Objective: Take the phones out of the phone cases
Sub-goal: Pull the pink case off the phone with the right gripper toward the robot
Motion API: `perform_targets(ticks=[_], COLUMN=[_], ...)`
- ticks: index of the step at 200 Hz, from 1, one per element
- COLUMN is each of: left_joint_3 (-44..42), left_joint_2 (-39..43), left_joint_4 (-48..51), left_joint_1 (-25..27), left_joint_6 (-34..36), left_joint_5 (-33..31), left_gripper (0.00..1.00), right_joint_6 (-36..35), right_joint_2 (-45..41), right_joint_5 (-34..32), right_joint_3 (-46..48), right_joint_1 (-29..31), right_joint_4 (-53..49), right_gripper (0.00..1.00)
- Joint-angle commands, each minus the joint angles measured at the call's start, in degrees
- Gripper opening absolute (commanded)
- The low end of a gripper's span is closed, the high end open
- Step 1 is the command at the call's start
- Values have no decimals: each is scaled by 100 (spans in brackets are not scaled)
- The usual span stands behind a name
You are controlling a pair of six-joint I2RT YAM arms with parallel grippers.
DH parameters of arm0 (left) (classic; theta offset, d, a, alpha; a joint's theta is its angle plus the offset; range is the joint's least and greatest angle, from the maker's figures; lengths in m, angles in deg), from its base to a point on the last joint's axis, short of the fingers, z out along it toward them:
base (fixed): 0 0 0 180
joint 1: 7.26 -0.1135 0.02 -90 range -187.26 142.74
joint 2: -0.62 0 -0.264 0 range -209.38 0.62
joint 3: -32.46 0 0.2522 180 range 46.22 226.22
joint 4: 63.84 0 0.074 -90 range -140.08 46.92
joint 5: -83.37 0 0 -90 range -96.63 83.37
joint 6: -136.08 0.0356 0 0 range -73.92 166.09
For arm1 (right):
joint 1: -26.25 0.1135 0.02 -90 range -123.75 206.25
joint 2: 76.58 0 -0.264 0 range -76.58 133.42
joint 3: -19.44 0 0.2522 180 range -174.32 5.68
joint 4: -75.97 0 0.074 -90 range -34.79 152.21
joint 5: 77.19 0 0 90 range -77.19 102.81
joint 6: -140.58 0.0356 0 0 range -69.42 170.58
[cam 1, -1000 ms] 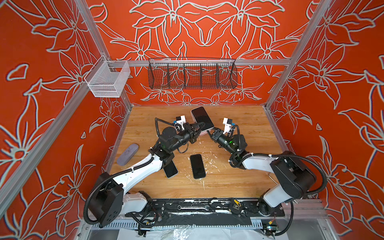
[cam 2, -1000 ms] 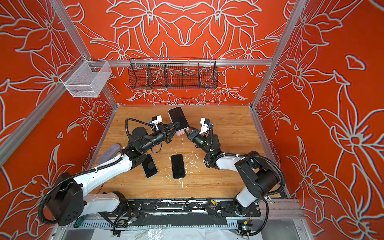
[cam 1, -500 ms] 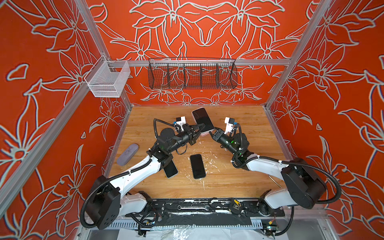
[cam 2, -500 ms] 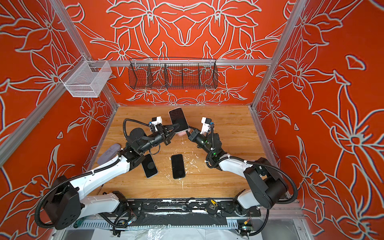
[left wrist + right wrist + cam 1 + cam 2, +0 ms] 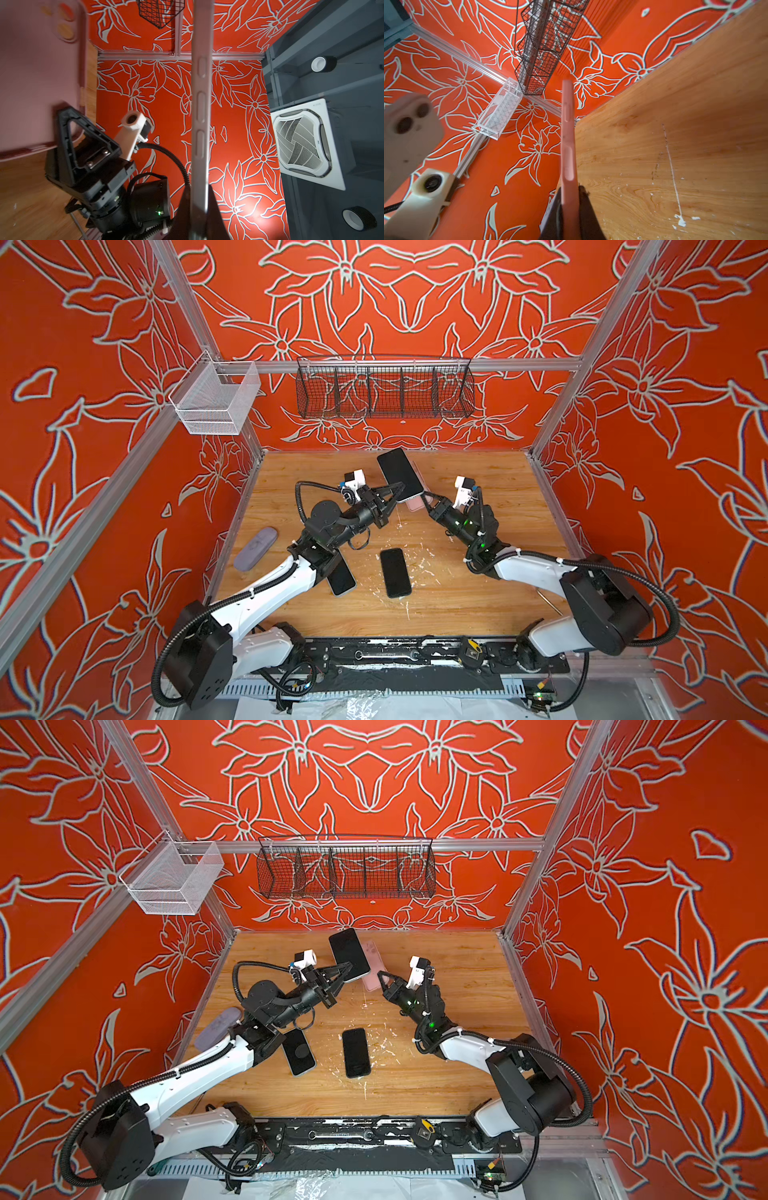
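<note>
The phone [image 5: 401, 475] [image 5: 349, 955], with a dark screen and a silver rim, is held up off the table at the back middle. My left gripper [image 5: 399, 491] [image 5: 347, 971] is shut on its near end. In the left wrist view the phone's edge [image 5: 200, 104] runs straight out from the left gripper [image 5: 199, 207]. The pink phone case [image 5: 417, 504] [image 5: 372, 969] [image 5: 37, 72] hangs beside and slightly below the phone, apart from it. My right gripper [image 5: 428, 497] [image 5: 382, 979] [image 5: 569, 207] is shut on the case's edge [image 5: 568, 135]. The phone's pale back [image 5: 406, 128] shows in the right wrist view.
Two other dark phones [image 5: 395, 572] [image 5: 343, 576] lie on the wooden table [image 5: 478, 593] near the front. A lilac-grey case [image 5: 255, 549] rests against the left wall. A black wire basket [image 5: 384, 387] hangs on the back rail and a white mesh basket [image 5: 216, 400] on the left rail.
The right arm's elbow has swung outward to the right, and the pink case now shows more clearly beside the phone. The left arm has moved a little up and to the left, drawing the phone away from the case.
</note>
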Motion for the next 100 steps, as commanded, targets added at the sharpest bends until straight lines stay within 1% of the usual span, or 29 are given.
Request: perform_targets(ticks=[1,20,39,61,100], left_joint_3=[37,-22,-51,-51,19], left_joint_2=[123,142,187,193,-140], left_joint_4=[-671,-648,-551,-321,-473], left_joint_1=[56,69,69,60,-142], left_joint_6=[17,15,201,395,399], left_joint_5=[-16,-66,-98,-111,242], left_gripper=[0,0,0,0,0], right_joint_6=[-104,-55,-177,-81,-447], right_joint_2=[17,-37,-211,-506,-1466], right_joint_5=[-172,-174,-215,-230,-251], right_joint_3=[49,92,150,383,503], right_joint_1=[-15,-56,-123,-309,-659], right_joint_4=[10,14,-183,-335,-1844], right_gripper=[0,0,0,0,0])
